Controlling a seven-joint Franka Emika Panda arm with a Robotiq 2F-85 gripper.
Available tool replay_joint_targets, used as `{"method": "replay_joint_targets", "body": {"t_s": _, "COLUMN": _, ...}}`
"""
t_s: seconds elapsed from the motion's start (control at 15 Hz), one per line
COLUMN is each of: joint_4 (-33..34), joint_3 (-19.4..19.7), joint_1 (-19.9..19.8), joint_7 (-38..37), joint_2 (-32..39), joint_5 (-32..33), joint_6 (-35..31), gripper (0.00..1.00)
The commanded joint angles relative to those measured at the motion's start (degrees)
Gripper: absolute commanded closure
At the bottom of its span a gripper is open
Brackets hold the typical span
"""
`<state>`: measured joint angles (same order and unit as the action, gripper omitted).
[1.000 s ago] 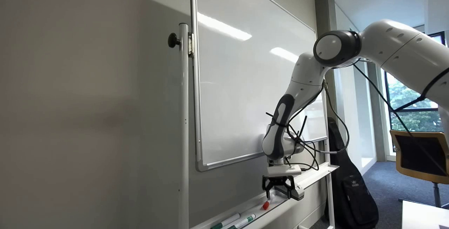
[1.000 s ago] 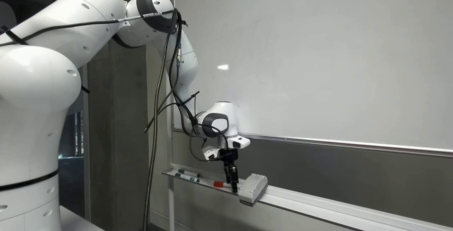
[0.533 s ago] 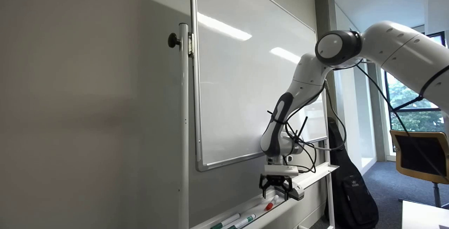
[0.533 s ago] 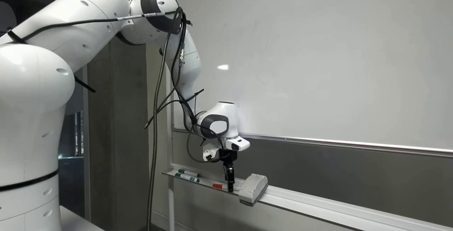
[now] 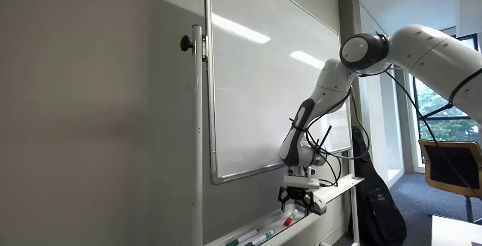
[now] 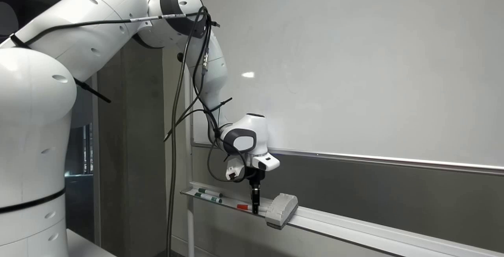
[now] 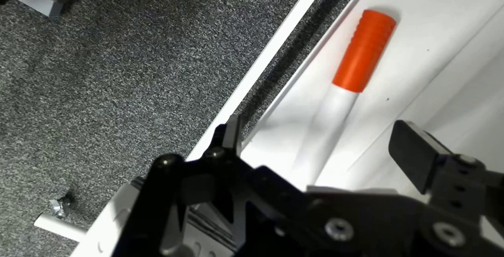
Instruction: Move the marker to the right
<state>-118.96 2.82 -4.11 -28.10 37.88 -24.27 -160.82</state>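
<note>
Gripper spread wide, nothing pinched. Red-capped marker lying flat in tray, wrist view has it running from upper right down to lower centre, fingers either side of it. In exterior view, eraser sits just right of marker, lower centre of frame, can't tell if they're touching tbh. Two green-capped markers further left, same tray.

white arm | dark-grey bands | black cables | black jaws

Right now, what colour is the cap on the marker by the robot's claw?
Red, leaning orange; the whiteboard marker's cap shows best in the wrist view.
</note>
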Motion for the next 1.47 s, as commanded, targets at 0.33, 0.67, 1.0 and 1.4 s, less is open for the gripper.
{"method": "replay_joint_targets", "body": {"t_s": 0.33, "joint_4": -0.65, "joint_3": -1.04, "joint_1": -1.73, "joint_7": 1.71, "joint_2": -0.66, "joint_5": -1.68, "joint_6": -0.88, "gripper": 0.71}}
{"method": "replay_joint_targets", "body": {"t_s": 0.67, "joint_4": -0.59, "joint_3": -0.63, "joint_1": -1.22, "joint_7": 1.4, "joint_2": -0.82, "joint_5": -1.28, "joint_6": -1.08, "gripper": 0.6}}
{"method": "replay_joint_targets", "body": {"t_s": 1.0, "joint_4": -0.53, "joint_3": -0.54, "joint_1": -1.02, "joint_7": 1.34, "joint_2": -0.66, "joint_5": -1.11, "joint_6": -0.89, "gripper": 0.61}}
{"method": "replay_joint_targets", "body": {"t_s": 1.4, "joint_4": 0.09, "joint_3": -0.35, "joint_1": -0.7, "joint_7": 1.23, "joint_2": -0.4, "joint_5": -0.79, "joint_6": -0.7, "gripper": 0.96}}
